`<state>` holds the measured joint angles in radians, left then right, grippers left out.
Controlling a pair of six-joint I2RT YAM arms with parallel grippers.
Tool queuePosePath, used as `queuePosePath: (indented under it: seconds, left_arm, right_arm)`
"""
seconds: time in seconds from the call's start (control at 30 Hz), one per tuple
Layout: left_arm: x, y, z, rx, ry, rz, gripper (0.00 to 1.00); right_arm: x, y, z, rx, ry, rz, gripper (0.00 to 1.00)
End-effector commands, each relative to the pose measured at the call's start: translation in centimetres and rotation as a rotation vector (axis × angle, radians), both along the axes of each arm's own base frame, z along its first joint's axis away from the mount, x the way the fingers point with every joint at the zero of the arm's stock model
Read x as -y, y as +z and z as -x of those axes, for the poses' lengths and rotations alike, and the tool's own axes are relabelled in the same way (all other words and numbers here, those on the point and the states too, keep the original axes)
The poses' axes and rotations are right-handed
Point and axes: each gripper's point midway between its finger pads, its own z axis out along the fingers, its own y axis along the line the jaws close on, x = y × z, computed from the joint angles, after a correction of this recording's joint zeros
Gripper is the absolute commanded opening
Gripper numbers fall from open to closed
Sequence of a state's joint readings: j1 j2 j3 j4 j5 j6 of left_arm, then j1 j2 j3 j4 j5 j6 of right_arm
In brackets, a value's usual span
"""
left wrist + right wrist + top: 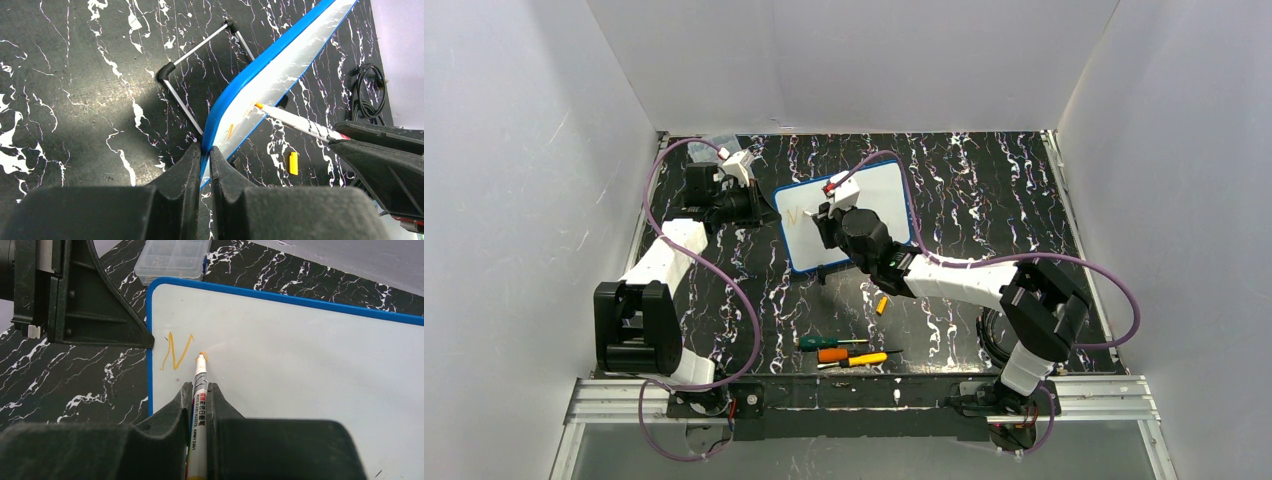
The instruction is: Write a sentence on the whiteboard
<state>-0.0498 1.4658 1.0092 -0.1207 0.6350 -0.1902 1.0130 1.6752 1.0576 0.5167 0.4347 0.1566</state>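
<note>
Steady tilted whiteboard (300, 365), far-centre on tabletop (984, 200), with left end effector (205, 149) pinched shut on its blue edge; press marker (199, 375), clamped in right end effector (200, 388), lightly, extending sentence (175, 352) past N.

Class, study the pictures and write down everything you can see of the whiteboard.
The whiteboard is a glossy white rectangle in a blue round-cornered frame, propped tilted on a black-capped wire stand on the dark marbled table. The left hand pinches its left edge. An orange N sits near that edge; beside it, the tip of the marker held by the right hand appears to touch the surface.
</note>
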Motion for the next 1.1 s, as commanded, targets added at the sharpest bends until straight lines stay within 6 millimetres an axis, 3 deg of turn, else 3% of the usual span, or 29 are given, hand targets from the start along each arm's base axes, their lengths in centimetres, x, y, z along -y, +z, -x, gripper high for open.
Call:
queuePosePath:
  seconds: [0.0,0.5,1.07]
  left_arm:
    - [0.6,2.1,0.7,0.044,-0.031,0.02,0.0]
    - [0.6,2.1,0.7,0.046,-0.029,0.017,0.0]
    - [0.5,2.2,0.7,0.048,-0.026,0.015,0.0]
  right_arm:
    - [-0.6,1.8,-0.6,0.033,0.002,-0.047,0.01]
    - [-0.1,-1.6,0.9,-0.03,0.011,0.014,0.01]
    - [2.8,-0.6,-0.2,0.0,-0.131,0.02,0.01]
